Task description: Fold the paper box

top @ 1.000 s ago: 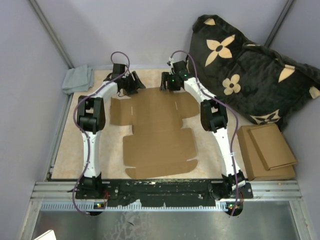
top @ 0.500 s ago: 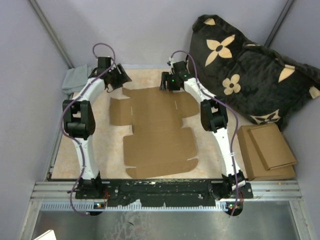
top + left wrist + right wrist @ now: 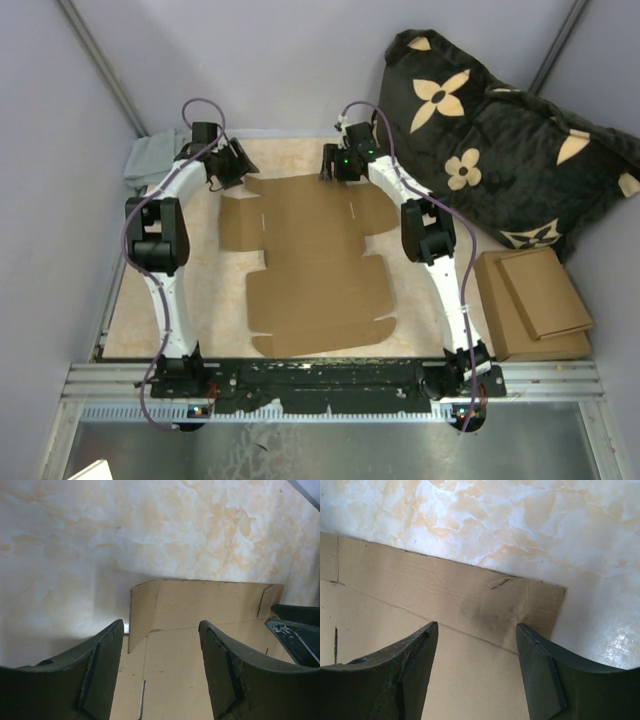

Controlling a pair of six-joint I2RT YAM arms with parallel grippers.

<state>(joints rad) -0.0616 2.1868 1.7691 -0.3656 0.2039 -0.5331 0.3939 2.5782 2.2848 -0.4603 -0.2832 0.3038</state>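
Cardboard of the paper box (image 3: 310, 265) lies flat and unfolded on the marbled surface (image 3: 140, 290) between your arms, plain brown, matte, die-cut with creases. The left claw (image 3: 160, 630) and right claw (image 3: 476, 630) both hang empty, jaws apart, over its far flap (image 3: 210, 597). Lower them evenly and lift that thin strip along its score line.

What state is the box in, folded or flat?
Flat. The box lies spread on the table, every flap out and no wall raised, in the top view.
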